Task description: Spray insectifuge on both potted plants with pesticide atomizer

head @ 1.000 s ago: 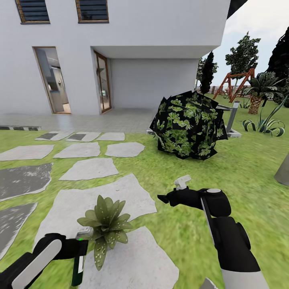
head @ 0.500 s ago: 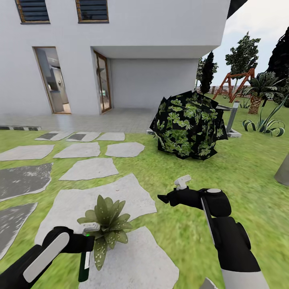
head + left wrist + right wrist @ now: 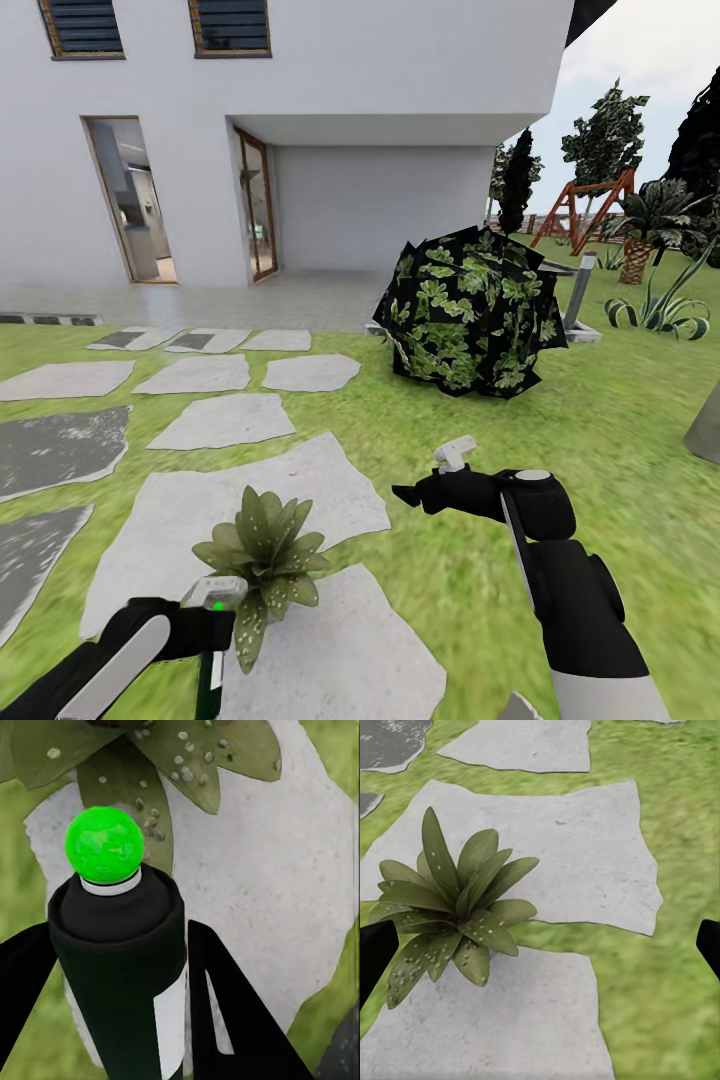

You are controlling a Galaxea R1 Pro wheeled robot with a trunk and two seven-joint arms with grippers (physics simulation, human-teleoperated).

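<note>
One second on, my left gripper, clamped on the pesticide atomizer, has edged toward the potted plant at its one o'clock for spraying; right gripper gapes empty.

L gripper clamped on atomizer, low; R gripper fingers apart, arm extended fwd.

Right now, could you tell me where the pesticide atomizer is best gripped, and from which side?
Probably the pesticide atomizer's slim black body, from the side, as the left gripper holds it: the straight round barrel fits between the fingers, and the green head is left free.
</note>
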